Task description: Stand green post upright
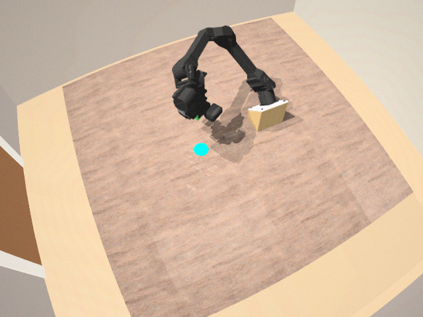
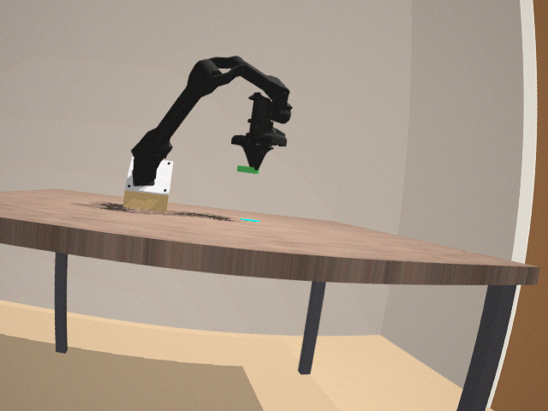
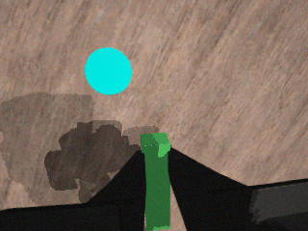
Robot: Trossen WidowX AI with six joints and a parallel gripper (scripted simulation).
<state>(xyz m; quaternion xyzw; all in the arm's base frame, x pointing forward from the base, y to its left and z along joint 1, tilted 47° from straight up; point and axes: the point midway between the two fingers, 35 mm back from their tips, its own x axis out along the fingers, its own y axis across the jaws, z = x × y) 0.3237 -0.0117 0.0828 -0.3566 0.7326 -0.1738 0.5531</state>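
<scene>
Over the wood-grain table, the gripper hangs well above the cyan circle, its fingers nearly together and pinching the green post, which lies roughly level in the air, off to one side of the circle.

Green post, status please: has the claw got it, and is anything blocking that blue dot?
Gripper shut on green post, held level, high above table. Cyan circle uncovered, nothing on it. Post not yet upright.

The walls are plain grey-beige; the floor is pale yellow; a wooden table stands on dark legs; a brown door has a white frame.
</scene>
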